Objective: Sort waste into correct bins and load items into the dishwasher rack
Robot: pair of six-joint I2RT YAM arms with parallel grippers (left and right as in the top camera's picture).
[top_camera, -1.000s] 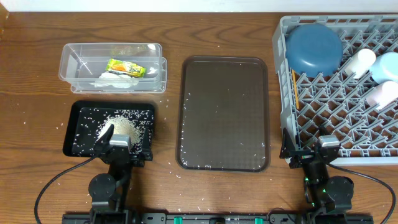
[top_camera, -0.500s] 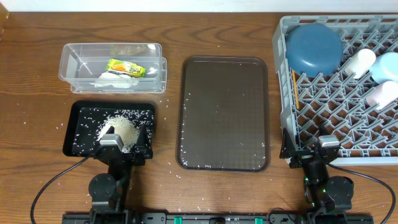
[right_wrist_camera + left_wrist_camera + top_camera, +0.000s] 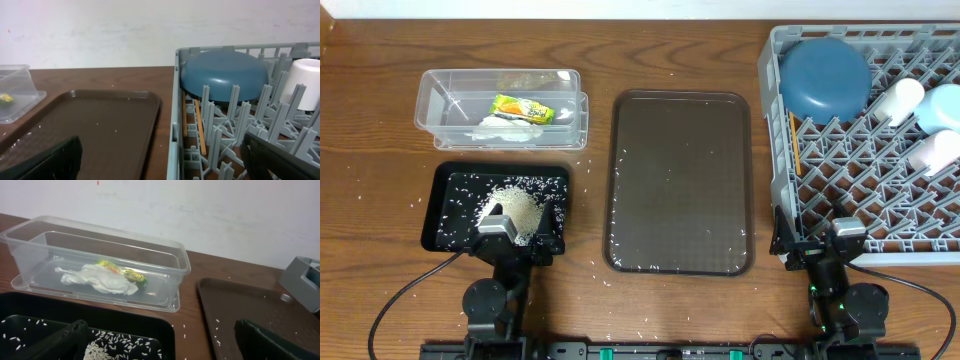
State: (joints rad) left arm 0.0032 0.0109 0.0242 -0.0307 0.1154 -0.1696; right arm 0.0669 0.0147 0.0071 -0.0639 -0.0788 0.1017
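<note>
Sorted by kind: tissue (image 3: 97, 279) and wrapper (image 3: 125, 273) lie in the clear tub (image 3: 430, 95), upper left; rice (image 3: 520, 208) in the black tray (image 3: 432, 205) below; blue dish (image 3: 825, 75) in the rack (image 3: 775, 150), right. Left gripper (image 3: 160, 327) and right gripper (image 3: 161, 145) gape empty.

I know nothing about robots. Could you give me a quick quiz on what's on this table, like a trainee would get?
1. True or false: the crumpled tissue lies in the clear tub.
2. Where is the main rice pile? A) black tray B) brown serving tray C) clear tub
3. Fill in: the chopsticks sit in the grey rack beside the dark-blue ____.
Key: 1 true; 2 A; 3 dish.
</note>
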